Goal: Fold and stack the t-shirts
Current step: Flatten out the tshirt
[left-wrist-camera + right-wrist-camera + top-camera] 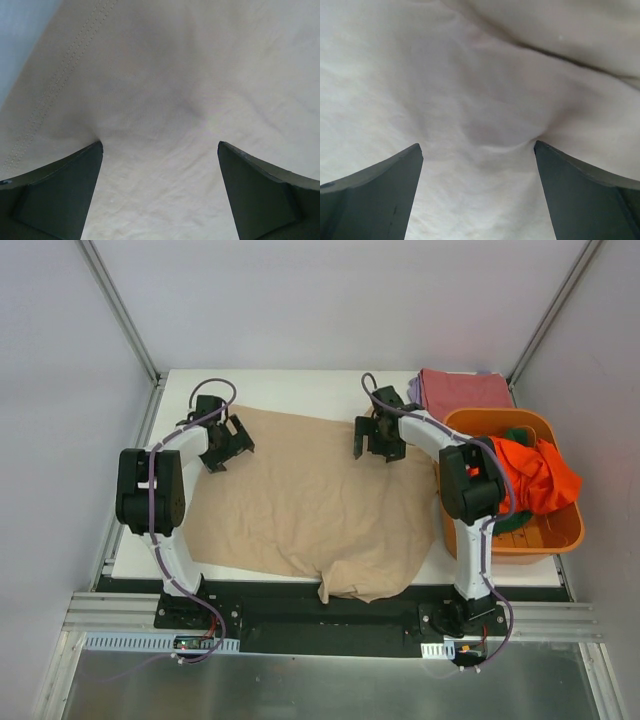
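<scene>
Beige t-shirt (310,500) spread on table (290,385), near edge overhanging | orange tub (560,535) at right holds orange t-shirt (535,475) | left end effector (230,453) and right end effector (377,452) released, tips on beige cloth | dusty red t-shirt (462,390) far right.

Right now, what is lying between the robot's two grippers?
Only the spread-out beige t-shirt. In the top view, its cloth runs with nothing on it from the left gripper to the right gripper.

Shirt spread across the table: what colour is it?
Plain beige shirt; it shows best in the top external view.
</scene>
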`<state>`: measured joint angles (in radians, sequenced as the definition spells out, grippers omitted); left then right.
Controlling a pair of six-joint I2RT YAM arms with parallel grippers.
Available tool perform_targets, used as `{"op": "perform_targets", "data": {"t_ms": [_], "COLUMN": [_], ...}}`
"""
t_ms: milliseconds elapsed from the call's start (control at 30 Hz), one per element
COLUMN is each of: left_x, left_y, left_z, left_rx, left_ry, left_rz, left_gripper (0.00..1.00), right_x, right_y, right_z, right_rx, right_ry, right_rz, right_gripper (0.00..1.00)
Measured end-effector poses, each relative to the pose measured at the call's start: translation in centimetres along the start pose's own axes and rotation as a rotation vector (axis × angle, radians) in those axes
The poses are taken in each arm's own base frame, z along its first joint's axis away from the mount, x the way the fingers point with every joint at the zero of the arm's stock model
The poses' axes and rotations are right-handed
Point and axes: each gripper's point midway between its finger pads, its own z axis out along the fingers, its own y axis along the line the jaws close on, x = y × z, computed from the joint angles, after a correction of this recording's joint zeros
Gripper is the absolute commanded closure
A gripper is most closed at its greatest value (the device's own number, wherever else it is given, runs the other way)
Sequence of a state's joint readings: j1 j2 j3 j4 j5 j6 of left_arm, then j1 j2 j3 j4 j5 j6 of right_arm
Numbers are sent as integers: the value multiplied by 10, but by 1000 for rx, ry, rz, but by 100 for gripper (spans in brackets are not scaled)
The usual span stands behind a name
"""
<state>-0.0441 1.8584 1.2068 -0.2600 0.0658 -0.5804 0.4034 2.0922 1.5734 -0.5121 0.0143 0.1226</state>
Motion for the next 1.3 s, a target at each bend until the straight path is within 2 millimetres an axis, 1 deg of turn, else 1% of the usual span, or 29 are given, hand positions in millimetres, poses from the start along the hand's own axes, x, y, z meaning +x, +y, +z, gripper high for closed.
{"op": "perform_targets", "data": {"t_ms": [167, 367, 467, 500, 600, 767, 833, 900, 967, 1033, 1067, 1100, 1167, 1233, 1267, 1300], "left_x": [-28, -74, -90, -94, -104, -108, -110, -109, -105, -98, -96, -92, -76, -55, -41, -30], "left_y": [9, 27, 29, 29, 25, 15, 14, 13, 13, 13, 14, 16, 29, 45, 56, 65], "left_z": [8, 18, 22, 23, 27, 27, 23, 15, -2, -30, -39, -55, -84, -111, -120, -125], "left_rx": [-26, -37, -36, -36, -24, 14, 20, 24, 30, 41, 41, 42, 18, -2, -15, -32], "left_ry": [-41, -87, -105, -109, -114, -99, -104, -112, -126, -156, -165, -199, -253, -310, -336, -344], "left_rz": [-60, -154, -171, -175, -178, -174, -169, -165, -162, -159, -161, -166, -191, -225, -247, -263], "left_gripper": [1, 1, 1, 1, 1, 1, 1, 1, 1, 1, 1, 1, 1, 1, 1, 1], "right_x": [-32, -82, -104, -108, -112, -121, -122, -122, -116, -108, -102, -96, -82, -61, -44, -32], "right_y": [25, 54, 69, 71, 67, 58, 57, 55, 51, 48, 46, 44, 43, 49, 55, 59], "right_z": [15, 36, 43, 44, 44, 43, 40, 32, 15, -9, -22, -38, -64, -88, -100, -107], "right_rx": [-76, -168, -252, -277, -322, -325, -323, -316, -299, -282, -269, -254, -230, -217, -222, -225], "right_ry": [1, -39, -69, -75, -75, -102, -110, -114, -113, -121, -127, -140, -173, -211, -222, -223], "right_rz": [-52, -170, -187, -185, -171, -185, -204, -218, -226, -232, -236, -242, -266, -308, -338, -356], "right_gripper": [4, 4, 4, 4, 4, 4, 4, 4, 4, 4, 4, 4, 4, 4, 4, 4]}}
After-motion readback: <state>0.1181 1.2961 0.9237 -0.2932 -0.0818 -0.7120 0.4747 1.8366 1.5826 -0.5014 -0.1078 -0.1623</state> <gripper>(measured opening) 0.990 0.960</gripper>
